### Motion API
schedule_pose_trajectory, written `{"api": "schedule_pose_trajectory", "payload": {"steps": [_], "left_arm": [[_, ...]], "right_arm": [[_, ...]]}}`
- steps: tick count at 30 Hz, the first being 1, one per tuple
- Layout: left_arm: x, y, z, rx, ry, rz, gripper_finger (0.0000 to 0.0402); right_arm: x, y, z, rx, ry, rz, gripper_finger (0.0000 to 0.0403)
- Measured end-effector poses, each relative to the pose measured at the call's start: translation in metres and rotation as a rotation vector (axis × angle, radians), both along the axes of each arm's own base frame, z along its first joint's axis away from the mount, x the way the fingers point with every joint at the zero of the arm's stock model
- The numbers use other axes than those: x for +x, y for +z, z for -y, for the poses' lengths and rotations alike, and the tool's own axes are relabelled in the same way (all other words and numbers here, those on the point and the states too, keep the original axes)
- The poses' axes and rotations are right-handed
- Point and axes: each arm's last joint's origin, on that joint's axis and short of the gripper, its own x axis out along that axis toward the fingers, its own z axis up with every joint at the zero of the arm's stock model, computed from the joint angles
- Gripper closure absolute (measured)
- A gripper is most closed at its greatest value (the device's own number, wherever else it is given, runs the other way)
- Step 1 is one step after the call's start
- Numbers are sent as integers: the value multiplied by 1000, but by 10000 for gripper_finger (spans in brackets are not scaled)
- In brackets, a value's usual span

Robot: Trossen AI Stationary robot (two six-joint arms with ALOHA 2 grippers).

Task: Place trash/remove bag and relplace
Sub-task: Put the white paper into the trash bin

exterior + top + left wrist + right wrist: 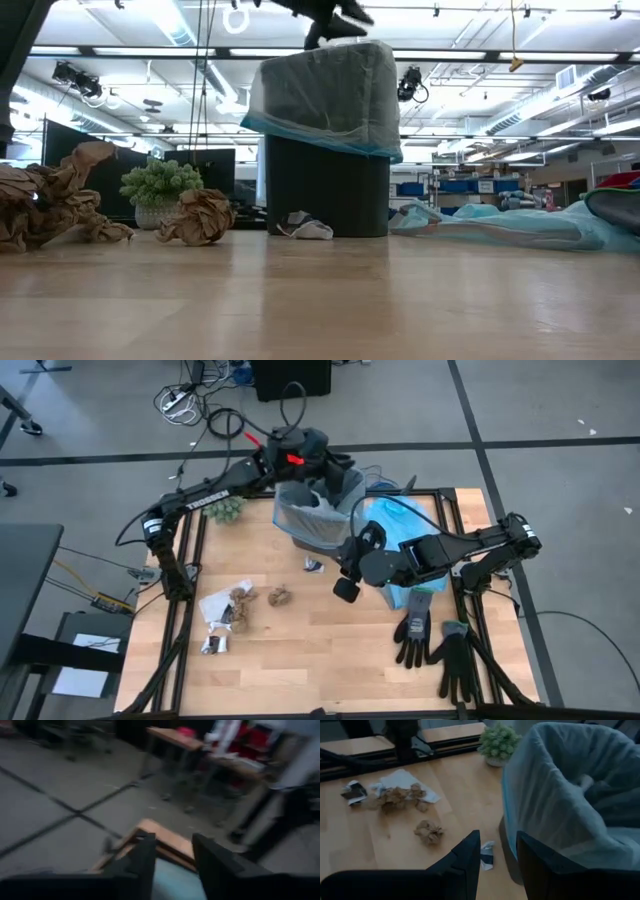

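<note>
From above, crumpled brown and white trash (232, 610) lies scattered near the desk's (300, 660) left edge; the level view shows its papery creases. At the far edge the left hand (335, 468) hovers over the black bin (312, 520), fingers parted and empty. The thin, crinkly bag (320, 95) lines the bin, folded over its rim. The right hand (345, 588), just beside the bin, is part-open, holding nothing.
</note>
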Motion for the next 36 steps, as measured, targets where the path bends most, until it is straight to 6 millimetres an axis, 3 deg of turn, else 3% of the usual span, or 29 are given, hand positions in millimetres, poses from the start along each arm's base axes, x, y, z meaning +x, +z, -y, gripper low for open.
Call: {"api": "schedule_pose_trajectory", "payload": {"steps": [3, 6, 10, 15, 20, 27, 36], "left_arm": [[-5, 11, 4, -14, -112, 13, 211], [-17, 32, 11, 54, -172, 1, 188], [-38, 54, 26, 221, -222, -130, 187], [-64, 63, 45, 276, -255, -290, 203], [-89, 62, 66, 234, -272, -426, 216], [-103, 57, 98, 222, -247, -583, 229], [-111, 45, 127, 135, -62, -760, 229]], "right_arm": [[-1, -2, 0, -5, 3, -22, 290], [1, -8, 2, 17, 66, -63, 290], [5, -22, 9, 52, 117, -126, 290], [9, -36, 13, 45, 121, -141, 290], [20, -50, 18, 69, 126, -52, 290], [27, -82, 25, 58, 112, 7, 280], [25, -108, 28, 36, 128, -70, 204]]}}
